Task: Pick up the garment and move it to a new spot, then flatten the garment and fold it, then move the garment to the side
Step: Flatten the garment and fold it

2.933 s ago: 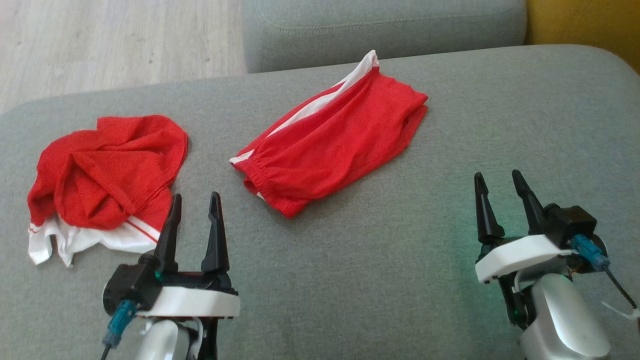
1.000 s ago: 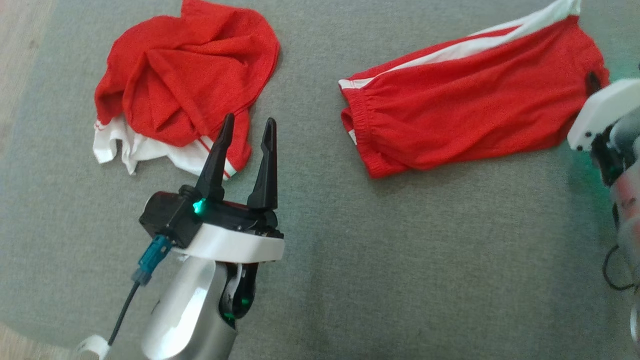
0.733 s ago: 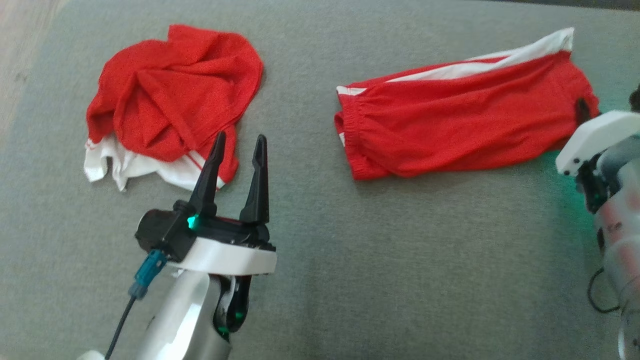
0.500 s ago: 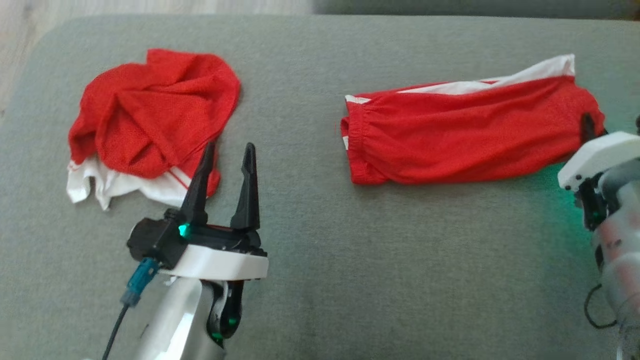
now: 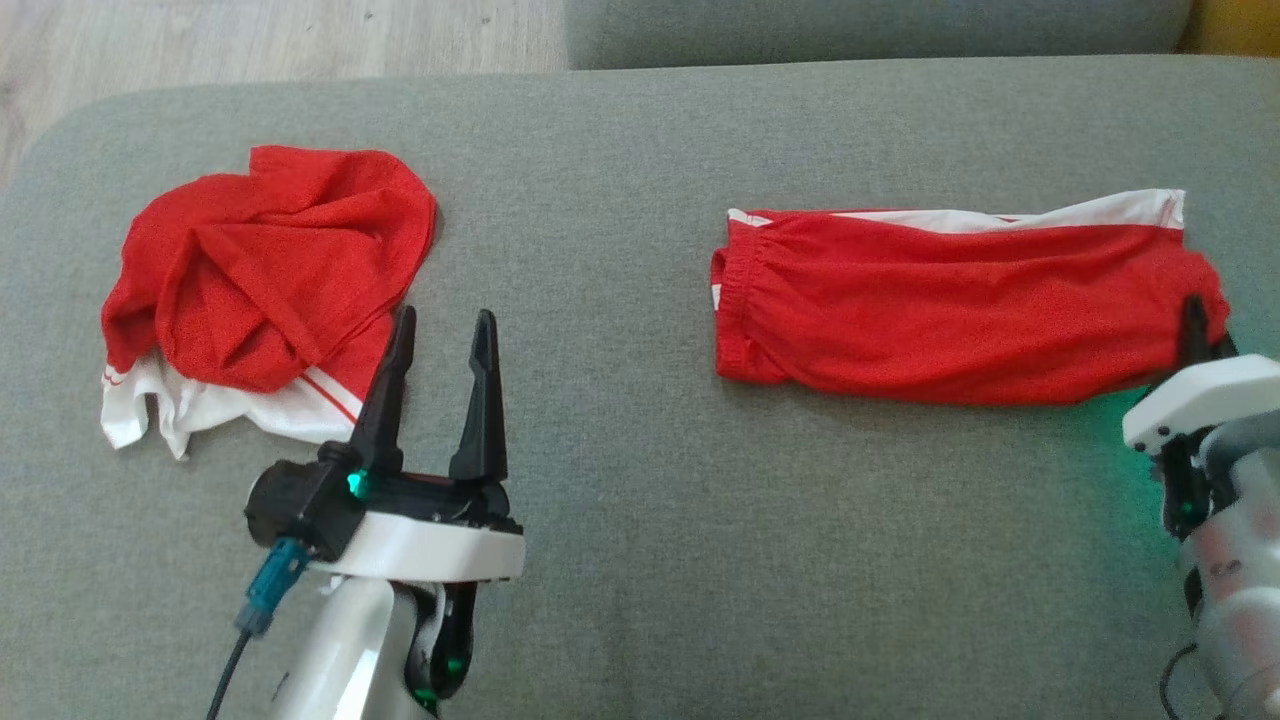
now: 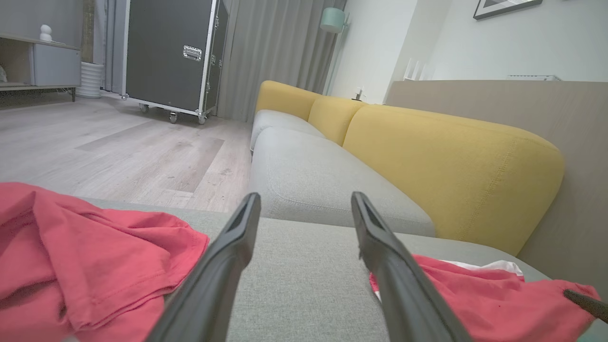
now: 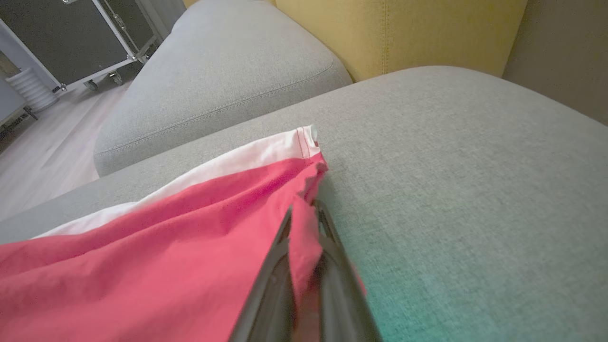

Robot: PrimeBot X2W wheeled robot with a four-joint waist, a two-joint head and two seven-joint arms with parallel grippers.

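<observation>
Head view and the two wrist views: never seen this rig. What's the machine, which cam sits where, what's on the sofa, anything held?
It is a wheeled robot with two arms, each ending in a gripper with two long dark fingers. The head view looks down from the robot's head at a grey cushion. Each wrist view looks along one arm's own fingers.

On the cushion lie a crumpled garment, red and white, at the left, and red shorts with a white stripe, laid flat, at the right.

The left gripper is near the crumpled garment, its fingers apart and holding nothing. The right gripper is shut on the right-hand edge of the red shorts: the right wrist view shows red cloth pinched between them.
</observation>
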